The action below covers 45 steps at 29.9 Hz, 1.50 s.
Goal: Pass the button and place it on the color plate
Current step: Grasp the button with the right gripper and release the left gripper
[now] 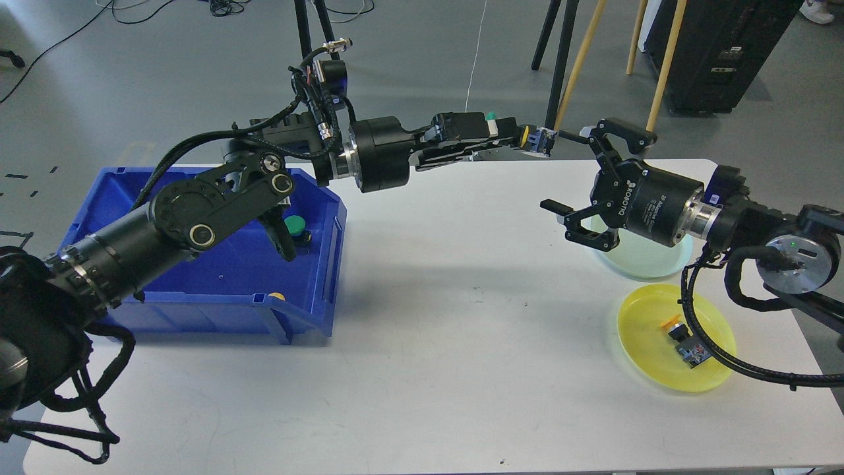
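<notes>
My left gripper [537,140] reaches right, high over the table's far edge, shut on a yellow-capped button [533,139]. My right gripper [572,175] is open, its fingers spread, facing left just right of and below that button, apart from it. A yellow plate [643,336] at the right front holds another yellow button [684,342]. A pale green plate [659,262] lies behind it, half hidden by my right arm. A green button [296,225] and a yellow one [278,296] lie in the blue bin [224,300].
The blue bin stands at the table's left, partly covered by my left arm. Black and wooden stand legs [560,59] and a black case [719,53] are on the floor behind the table. A cable loop from my right arm hangs over the yellow plate.
</notes>
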Each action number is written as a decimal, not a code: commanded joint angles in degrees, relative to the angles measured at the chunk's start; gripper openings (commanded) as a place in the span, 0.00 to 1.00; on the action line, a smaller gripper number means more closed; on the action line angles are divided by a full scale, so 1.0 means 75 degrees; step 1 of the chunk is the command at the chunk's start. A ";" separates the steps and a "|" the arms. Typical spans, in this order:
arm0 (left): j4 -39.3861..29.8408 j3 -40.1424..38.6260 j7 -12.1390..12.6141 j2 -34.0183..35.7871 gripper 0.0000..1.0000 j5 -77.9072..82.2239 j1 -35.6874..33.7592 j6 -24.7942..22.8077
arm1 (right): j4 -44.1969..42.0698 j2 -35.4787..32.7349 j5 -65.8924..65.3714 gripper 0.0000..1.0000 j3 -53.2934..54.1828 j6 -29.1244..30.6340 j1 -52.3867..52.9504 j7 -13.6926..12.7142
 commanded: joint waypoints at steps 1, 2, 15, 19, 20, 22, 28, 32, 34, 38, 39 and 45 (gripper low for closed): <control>0.0050 0.0000 0.0000 -0.0012 0.05 -0.0020 0.0001 0.0000 | -0.0114 0.0264 0.0261 1.00 -0.0011 0.0097 0.0157 0.0011; 0.0050 0.0000 0.0000 -0.0012 0.05 -0.0020 0.0013 0.0000 | -0.0114 0.0276 0.0261 1.00 -0.0011 0.0098 0.0157 0.0011; 0.0062 -0.0011 0.0000 -0.0012 0.05 -0.0055 0.0013 0.0000 | -0.0079 0.0686 0.0308 0.94 -0.0011 0.0262 0.0180 0.0257; 0.0062 -0.0023 0.0000 -0.0012 0.05 -0.0067 0.0013 0.0000 | -0.0091 0.0745 0.0308 0.81 -0.0011 0.0087 0.0181 0.0374; 0.0062 -0.0023 0.0000 -0.0001 0.05 -0.0067 0.0013 0.0000 | -0.0091 0.0733 0.0308 0.78 -0.0011 0.0051 0.0180 0.0374; 0.0062 -0.0035 0.0000 0.0011 0.05 -0.0067 0.0013 0.0000 | -0.0091 0.0733 0.0308 0.74 -0.0011 0.0004 0.0180 0.0374; 0.0062 -0.0035 0.0000 0.0058 0.05 -0.0078 0.0025 0.0000 | -0.0091 0.0733 0.0308 0.47 0.0036 0.0004 0.0169 0.0515; 0.0062 -0.0035 0.0000 0.0081 0.05 -0.0078 0.0025 0.0000 | -0.0079 0.0745 0.0308 0.29 0.0060 0.0004 0.0157 0.0527; 0.0062 -0.0035 0.0000 0.0081 0.05 -0.0067 0.0036 0.0000 | -0.0091 0.0791 0.0308 0.09 0.0094 -0.0171 0.0169 0.0538; 0.0062 -0.0023 0.0000 0.0093 0.05 -0.0055 0.0142 0.0000 | -0.0021 0.0803 0.0308 0.00 0.0095 -0.0406 0.0122 0.0597; 0.0062 -0.0012 0.0000 0.0093 0.05 -0.0055 0.0154 0.0000 | -0.0021 0.0803 0.0320 0.00 0.0106 -0.0430 0.0122 0.0597; 0.0062 -0.0035 0.0000 0.0093 0.30 -0.0078 0.0212 0.0000 | -0.0021 0.0803 0.0320 0.00 0.0118 -0.0594 0.0110 0.0597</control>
